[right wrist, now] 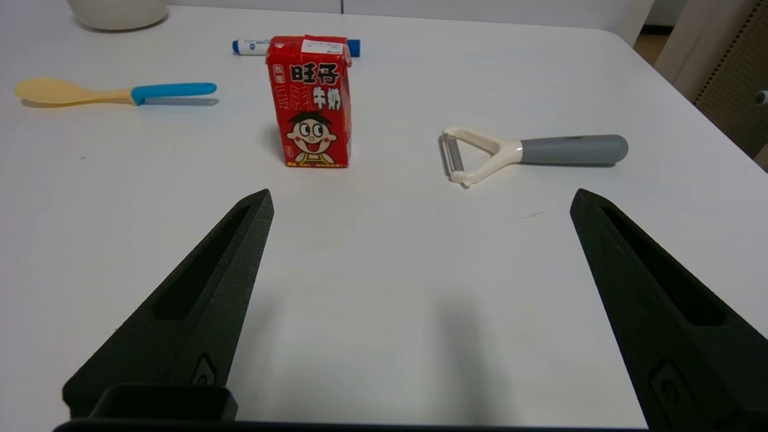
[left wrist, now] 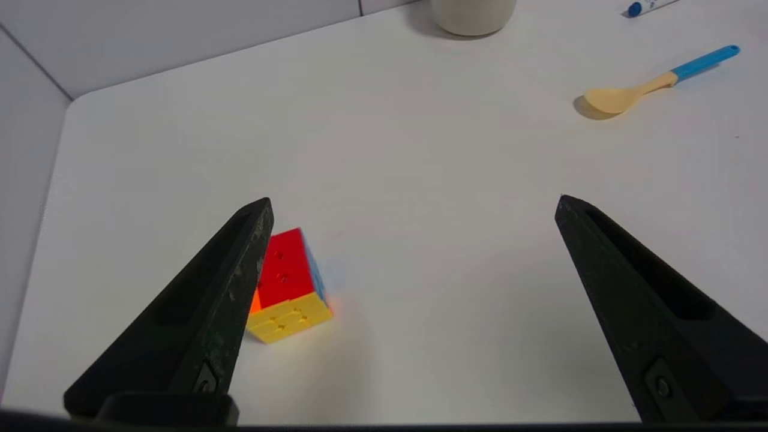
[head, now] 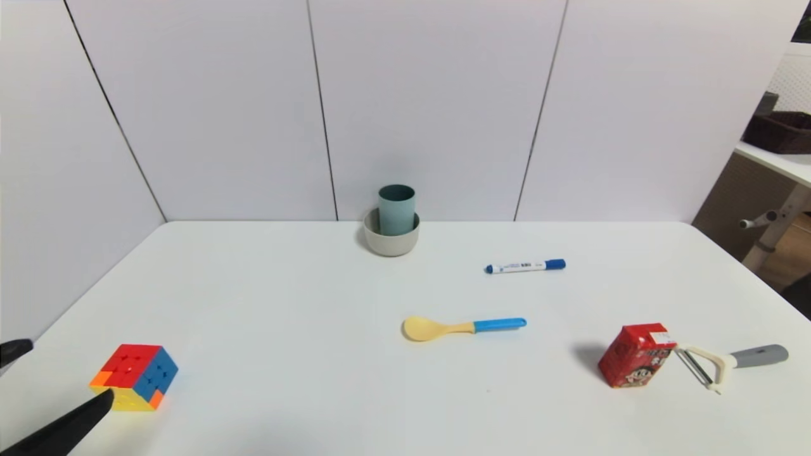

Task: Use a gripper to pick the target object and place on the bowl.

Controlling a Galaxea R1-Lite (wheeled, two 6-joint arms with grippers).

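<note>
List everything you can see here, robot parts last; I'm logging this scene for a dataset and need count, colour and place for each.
cup: 1, pale blue-grey, standing upright in the bowl at the table's far edge
bowl: 1, beige-grey, far centre of the table
marker: 1, white with blue cap, right of the bowl
spoon: 1, yellow with blue handle, table centre
milk carton: 1, red, near right
peeler: 1, cream with grey handle, just right of the carton
puzzle cube: 1, multicoloured, near left
table: 1, white
left gripper: 1, black, open, above the table by the cube
right gripper: 1, black, open, near side of the carton and peeler
</note>
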